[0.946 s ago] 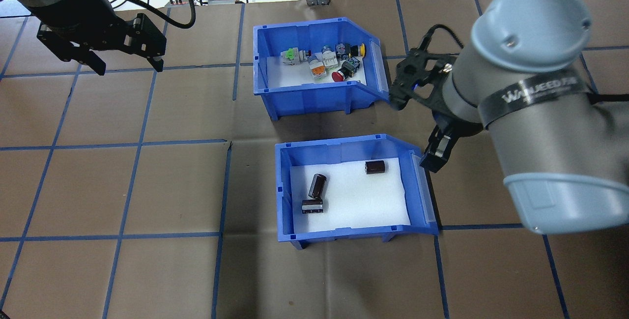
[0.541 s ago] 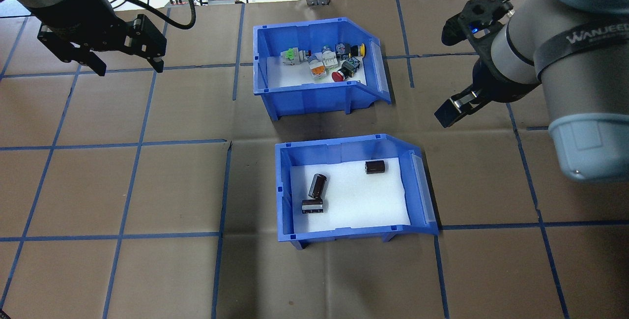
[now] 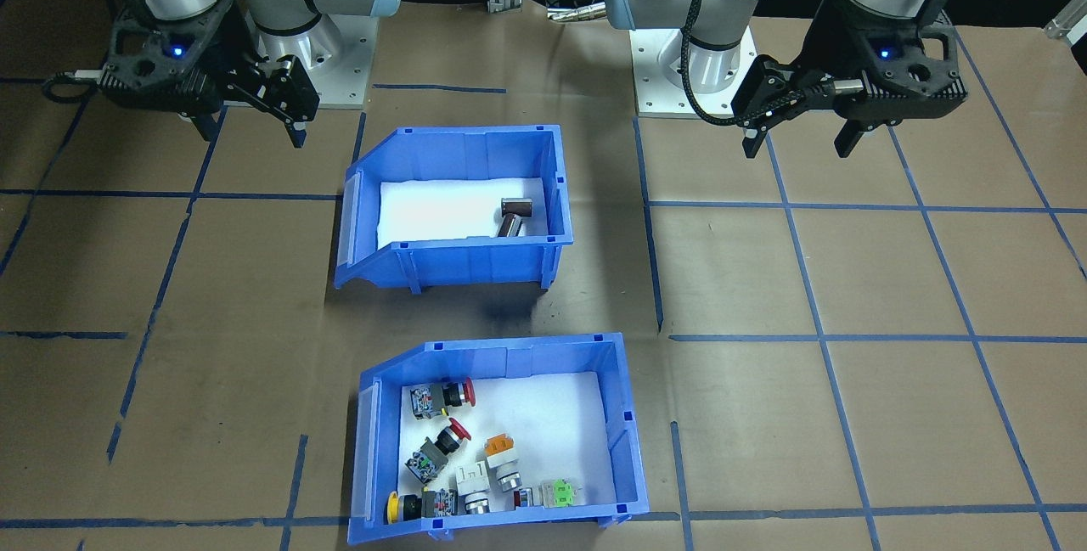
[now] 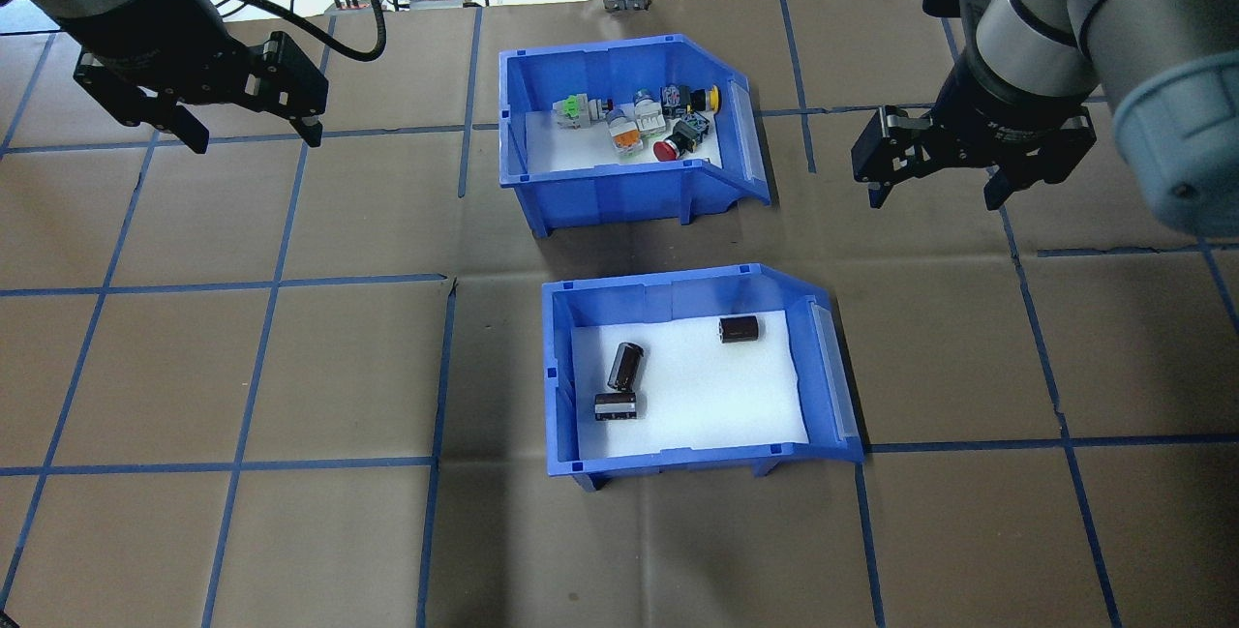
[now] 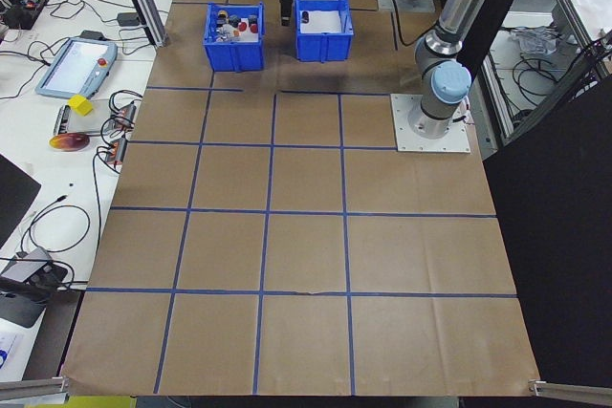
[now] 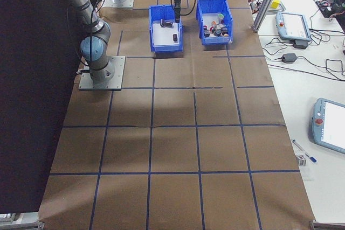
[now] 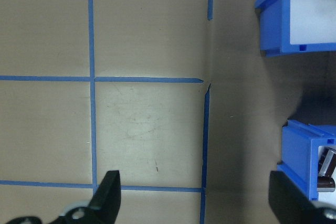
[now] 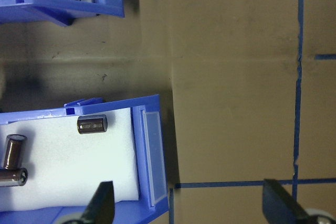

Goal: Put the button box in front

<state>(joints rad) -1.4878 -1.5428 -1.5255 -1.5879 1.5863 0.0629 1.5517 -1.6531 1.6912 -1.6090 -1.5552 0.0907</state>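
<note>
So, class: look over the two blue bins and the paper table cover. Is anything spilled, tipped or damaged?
Nothing spilled or tipped. The button box and the other bin sit upright. Only oddity: a small tear in the paper cover.

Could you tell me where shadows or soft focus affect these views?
Front-facing view: a dark shadow lies between the button box and the cylinder bin. Left wrist view: the finger looks soft. Side views: bin contents too small to read.

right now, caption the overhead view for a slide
Button box beyond capacitor bin; left gripper and right gripper open, clear.
</note>
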